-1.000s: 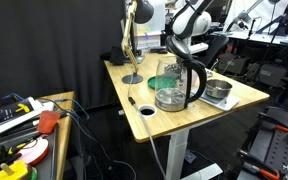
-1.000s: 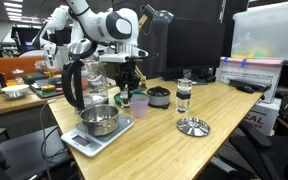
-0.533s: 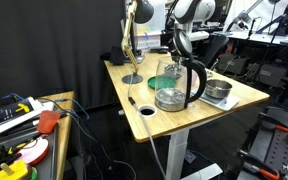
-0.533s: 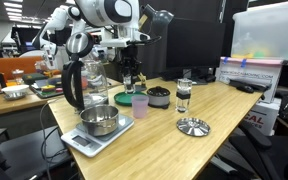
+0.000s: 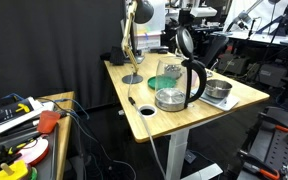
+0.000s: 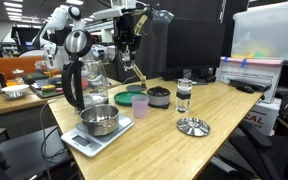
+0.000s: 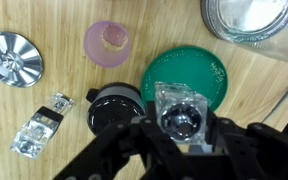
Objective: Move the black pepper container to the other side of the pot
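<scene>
My gripper [image 7: 179, 140] is shut on the black pepper container [image 7: 179, 115], a small clear jar with a dark top. I hold it high above the table, over the edge of a green plate [image 7: 189, 70]. The gripper also shows raised in both exterior views [image 6: 127, 42] [image 5: 187, 12], where the jar is hard to make out. The steel pot [image 6: 99, 120] stands on a scale at the table's front; it also shows in an exterior view [image 5: 217, 90].
A tall glass kettle [image 6: 81, 82] with a black handle stands beside the pot. A pink cup [image 7: 109, 42], a black round container [image 7: 114, 105], a second clear jar [image 6: 184, 95] and a silver lid [image 6: 192, 126] lie near the plate. A desk lamp [image 5: 131, 40] stands at the back.
My gripper has risen straight up from table height beside the green plate, carrying the pepper container to about the kettle's height. Nothing else on the table has moved, except the kettle's lid, which has swung further open.
</scene>
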